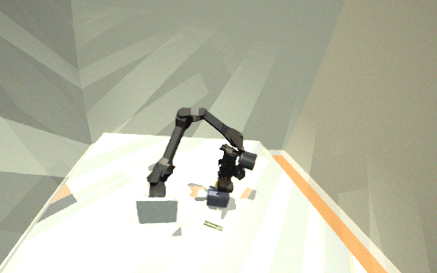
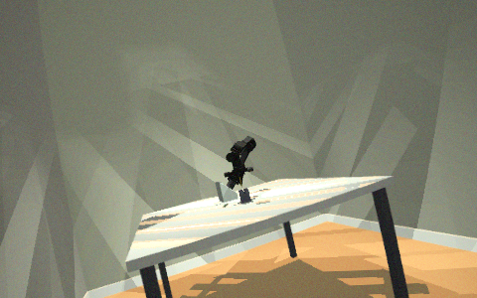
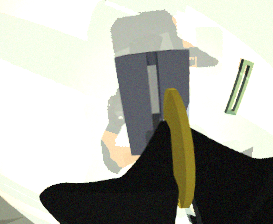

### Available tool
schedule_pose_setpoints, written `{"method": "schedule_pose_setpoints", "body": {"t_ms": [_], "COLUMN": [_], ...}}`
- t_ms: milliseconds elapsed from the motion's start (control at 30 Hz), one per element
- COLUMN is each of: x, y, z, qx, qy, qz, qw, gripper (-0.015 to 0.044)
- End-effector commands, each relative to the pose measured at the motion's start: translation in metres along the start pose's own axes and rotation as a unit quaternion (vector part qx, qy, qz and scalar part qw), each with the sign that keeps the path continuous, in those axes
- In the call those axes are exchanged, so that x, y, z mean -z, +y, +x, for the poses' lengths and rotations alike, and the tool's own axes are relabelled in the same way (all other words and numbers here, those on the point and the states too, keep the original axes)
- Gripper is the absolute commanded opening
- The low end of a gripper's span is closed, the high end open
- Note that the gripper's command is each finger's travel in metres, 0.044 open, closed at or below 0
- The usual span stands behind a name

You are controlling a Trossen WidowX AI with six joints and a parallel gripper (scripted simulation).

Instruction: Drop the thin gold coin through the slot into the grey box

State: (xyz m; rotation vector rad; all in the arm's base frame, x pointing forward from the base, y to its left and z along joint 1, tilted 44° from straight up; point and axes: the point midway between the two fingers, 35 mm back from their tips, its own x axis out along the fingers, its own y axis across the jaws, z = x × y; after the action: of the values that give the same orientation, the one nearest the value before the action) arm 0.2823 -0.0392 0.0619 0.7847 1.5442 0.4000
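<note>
My gripper (image 1: 225,188) (image 3: 168,125) is shut on the gold coin (image 1: 217,184) (image 3: 181,150), which stands on edge between the black fingers and sticks out past the tips. The dark blue-grey box (image 1: 218,200) (image 2: 244,197) (image 3: 175,75) is below the gripper. In the wrist view its slot (image 3: 153,90) runs lengthwise along the lid. The coin's far end appears over the lid just right of the slot, and the coin's line leans slightly from the slot's. The coin's height above the lid is unclear. The green holder (image 1: 213,225) (image 3: 248,63) is empty, right of the box in the wrist view.
The arm's base stands on a grey block (image 1: 157,211) left of the box in the top view. The white table (image 2: 193,225) carries strong light patches and shadows. The holder lies nearer to the top view than the box.
</note>
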Motion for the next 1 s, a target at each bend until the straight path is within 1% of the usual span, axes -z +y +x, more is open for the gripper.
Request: {"method": "schedule_pose_setpoints", "body": {"t_ms": [0, 967], "x": [-0.0002, 0.0012], "y": [-0.0015, 0.0044], "z": [0.0005, 0.0002], "qx": [0.0, 0.001], "qy": [0.001, 0.002], "qz": [0.0, 0.002], "qw": [1.0, 1.0], "gripper": [0.0, 0.0]}}
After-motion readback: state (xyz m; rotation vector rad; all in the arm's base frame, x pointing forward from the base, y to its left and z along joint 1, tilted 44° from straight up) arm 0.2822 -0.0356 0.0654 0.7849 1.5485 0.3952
